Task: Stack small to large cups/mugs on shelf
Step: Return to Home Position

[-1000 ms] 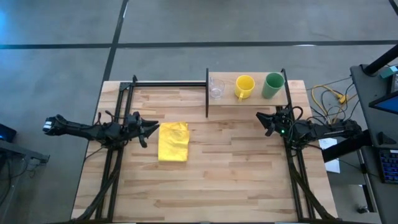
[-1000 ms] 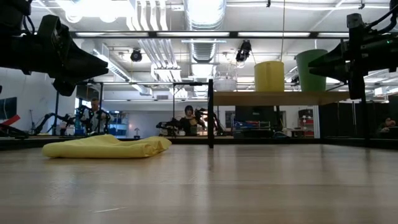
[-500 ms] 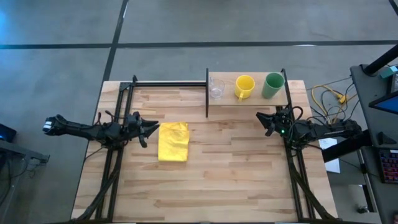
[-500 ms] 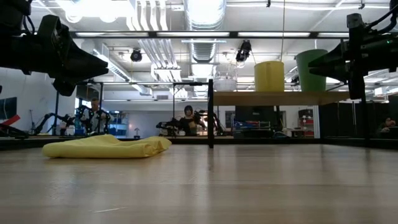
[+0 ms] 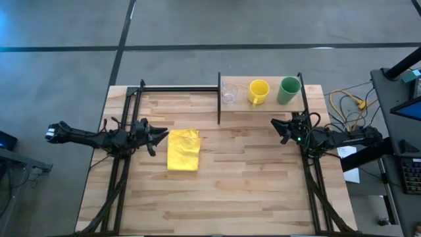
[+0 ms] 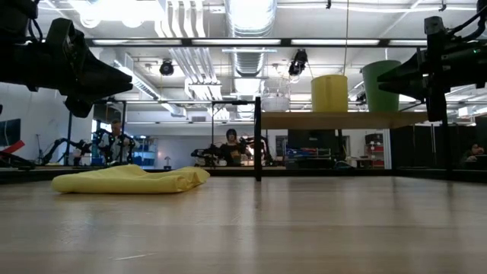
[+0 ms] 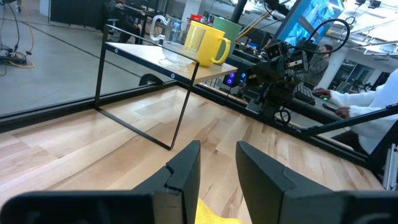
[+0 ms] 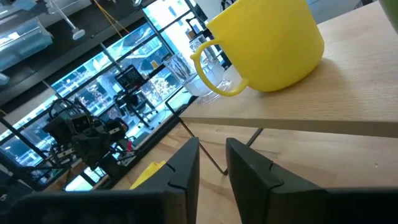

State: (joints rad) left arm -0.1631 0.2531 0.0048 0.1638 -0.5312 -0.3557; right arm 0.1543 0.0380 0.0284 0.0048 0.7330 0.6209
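All three vessels stand in a row on the shelf (image 5: 243, 105), which sits at the 1 o'clock corner of the table (image 5: 243, 191). The clear cup (image 5: 228, 93) is at the row's 9 o'clock end, the yellow mug (image 5: 258, 91) is in the middle, and the green cup (image 5: 288, 90) is at the 3 o'clock end. They run small to large and none touches another. By my reading the sorting is done, and all that is left is to get my arms home without undoing it.

My right hand (image 5: 281, 129) hangs just off the shelf's 6 o'clock edge, under the green cup's end. Its fingers (image 8: 186, 163) are a little apart and pinch nothing. From table level it looks about as high as the cups themselves, so that is the risk. I should draw straight back toward 4 o'clock, away from the plank and its black posts. Only once I am well clear should I turn the wrist or fold the elbow. A sideways sweep could clip the green cup or jar the shelf.

My left hand (image 5: 158, 136) waits at the table's 9 o'clock side, fingers narrowly parted and empty. The yellow cloth (image 5: 183, 149) lies just at its 3 o'clock. I should pull that arm back toward 9 o'clock, keeping it above the table so the cloth is not dragged.
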